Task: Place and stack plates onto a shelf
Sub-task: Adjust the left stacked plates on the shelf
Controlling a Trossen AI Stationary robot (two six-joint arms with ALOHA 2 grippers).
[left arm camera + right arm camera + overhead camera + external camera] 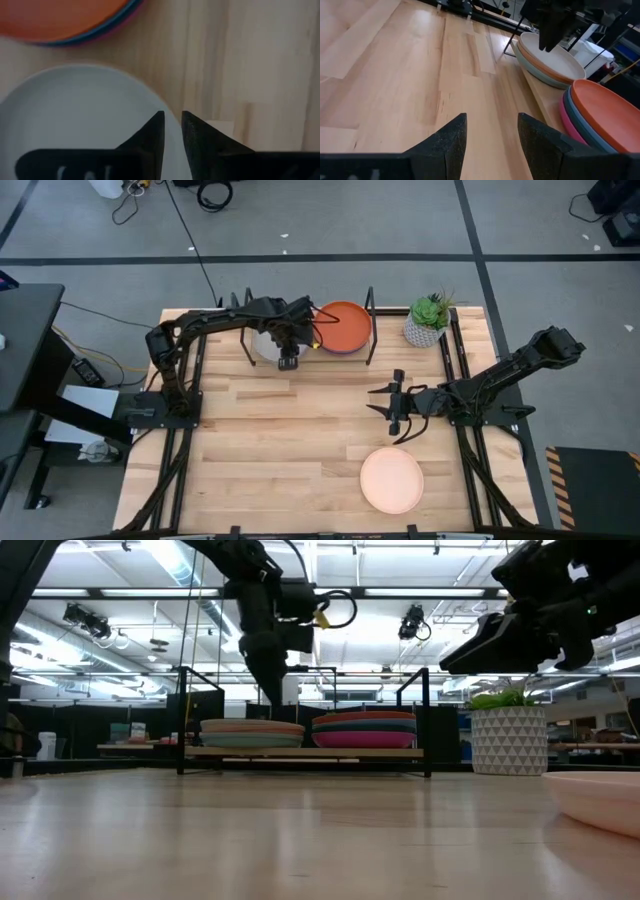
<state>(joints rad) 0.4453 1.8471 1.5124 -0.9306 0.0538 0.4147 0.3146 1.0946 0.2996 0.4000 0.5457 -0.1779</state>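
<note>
The shelf (300, 752) stands at the table's far edge and carries two stacks. The left stack (252, 732) has a pale grey plate (75, 115) on top; the right stack (364, 728) has an orange plate (343, 327) on top, over blue and magenta ones. My left gripper (172, 125) points down, just above the near rim of the grey plate, its fingers open by a narrow gap. My right gripper (490, 130) is open and empty, raised over the table's right half. A cream plate (392, 478) lies flat on the table near the near edge.
A small potted plant (428, 320) stands at the far right corner beside the shelf. Black wire uprights (370, 328) frame the shelf's ends. Bare wood (280, 440) stretches between the shelf and the cream plate.
</note>
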